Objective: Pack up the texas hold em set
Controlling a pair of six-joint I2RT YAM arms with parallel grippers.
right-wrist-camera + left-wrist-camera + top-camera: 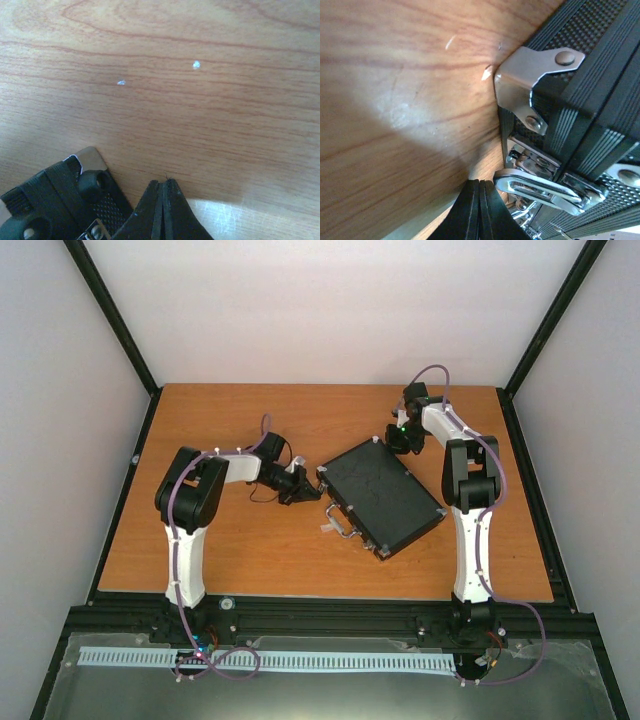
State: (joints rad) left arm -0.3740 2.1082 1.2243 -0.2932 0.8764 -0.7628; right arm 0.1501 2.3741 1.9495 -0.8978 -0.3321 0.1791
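While the case [383, 496] lies lid-down, both pincers sit pressed together

On the wooden table [250, 560], the flat black case rests askew near the middle. The left gripper [312, 483], fingers squeezed together and empty, sits just beside the case's left corner, near a silver latch [540, 190]. The right gripper [392, 443], likewise pinched on nothing, sits at the far corner.

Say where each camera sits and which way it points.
Top: above and behind the bases, looking down on the table, case and both arms.
Left wrist: low over the table, facing the case's corner and latch; shut left claw at the bottom.
Right wrist: looking down at bare wood and a case corner; shut right claw at the bottom.
Shared: all three show case and table.
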